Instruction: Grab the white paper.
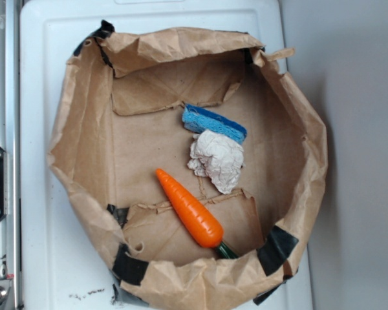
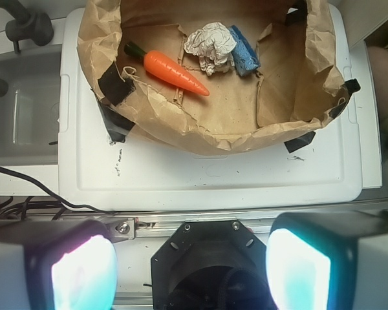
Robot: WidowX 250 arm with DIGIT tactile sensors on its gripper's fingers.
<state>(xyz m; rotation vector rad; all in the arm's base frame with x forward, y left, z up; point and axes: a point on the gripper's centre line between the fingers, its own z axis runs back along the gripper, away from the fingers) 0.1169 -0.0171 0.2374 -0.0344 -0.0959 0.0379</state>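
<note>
White paper (image 2: 210,44) is the far target, yet nearest the wrist camera the claw (image 2: 193,268) hangs wide open and empty, well short of the brown paper bag (image 2: 181,126). Beyond the bag's rim the carrot (image 2: 175,72) lies beside the wad, which seems to touch the blue sponge (image 2: 246,51). A descent slightly off could snag the crumpled rim or pinch the sponge too.

Exterior view: bright, even overhead light, slightly soft focus. White lid (image 1: 52,129) near washed out; brown paper bag (image 1: 77,148) cast soft shadow on its floor. Wrist view: sharper at centre; gripper (image 2: 191,268) pads (image 2: 84,274) glared cyan-white, blurred, close to lens.
</note>
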